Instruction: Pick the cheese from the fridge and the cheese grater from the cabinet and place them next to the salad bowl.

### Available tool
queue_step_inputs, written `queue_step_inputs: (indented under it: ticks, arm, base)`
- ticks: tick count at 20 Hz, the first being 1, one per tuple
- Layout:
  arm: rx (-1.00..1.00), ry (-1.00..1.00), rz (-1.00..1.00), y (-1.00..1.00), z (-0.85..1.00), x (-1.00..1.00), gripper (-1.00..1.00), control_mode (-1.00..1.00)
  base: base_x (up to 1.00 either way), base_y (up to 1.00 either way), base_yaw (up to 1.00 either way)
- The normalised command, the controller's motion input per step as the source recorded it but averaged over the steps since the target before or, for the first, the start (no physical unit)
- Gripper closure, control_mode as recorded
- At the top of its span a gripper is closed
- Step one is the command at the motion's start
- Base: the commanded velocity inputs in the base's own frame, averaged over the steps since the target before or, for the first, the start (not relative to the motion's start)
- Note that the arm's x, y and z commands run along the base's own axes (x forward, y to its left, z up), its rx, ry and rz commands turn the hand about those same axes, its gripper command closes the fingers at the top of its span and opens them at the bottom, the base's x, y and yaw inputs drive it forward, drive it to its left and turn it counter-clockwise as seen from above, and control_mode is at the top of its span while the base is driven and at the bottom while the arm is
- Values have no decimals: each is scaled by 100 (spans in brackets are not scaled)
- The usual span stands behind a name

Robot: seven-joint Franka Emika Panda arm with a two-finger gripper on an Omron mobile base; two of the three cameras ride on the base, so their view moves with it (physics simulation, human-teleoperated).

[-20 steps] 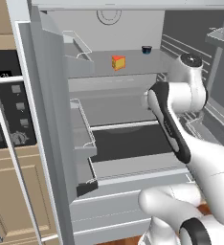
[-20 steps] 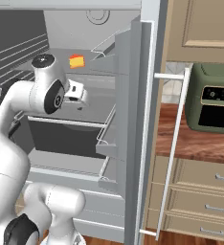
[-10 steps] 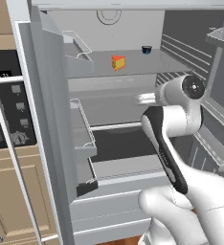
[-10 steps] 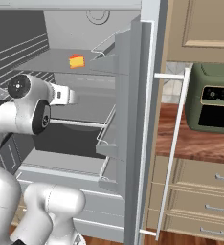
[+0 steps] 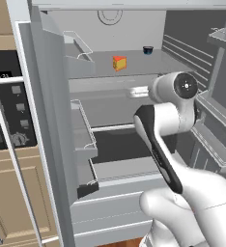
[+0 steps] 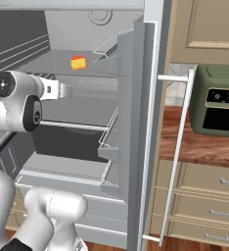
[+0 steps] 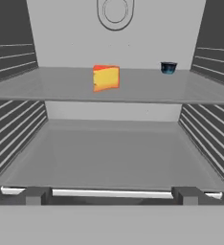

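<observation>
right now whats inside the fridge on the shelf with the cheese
On that shelf of the fridge sit the cheese and, apart to its right near the back wall, a small dark blue cup. The shelf below looks bare. What the cup holds can't be seen.

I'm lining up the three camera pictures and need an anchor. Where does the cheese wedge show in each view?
Left base view: cheese upper middle, on the fridge shelf, left of the small dark cup.
Right base view: cheese upper left, on the same shelf.
Hand view: cheese above centre, left of the cup.
Shared landmark: the round fitting on the fridge's back wall, above the cheese.
</observation>
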Motion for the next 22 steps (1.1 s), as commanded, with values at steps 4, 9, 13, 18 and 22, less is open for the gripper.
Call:
queue_step_inputs:
  ticks: [4, 9, 13, 18, 22]
  arm:
    - [0, 0, 0, 20, 29, 16, -100, -100]
    - [0, 0, 0, 18, 40, 24, -100, -100]
    - [-2, 0, 0, 3, 26, 25, -100, -100]
    - [-1, 0, 0, 0, 21, 32, -100, -100]
    - [0, 0, 0, 0, 21, 26, -100, -100]
  base:
    - [0, 0, 0]
    - [0, 0, 0]
    - [0, 0, 0]
    - [0, 0, 0]
    - [0, 0, 0]
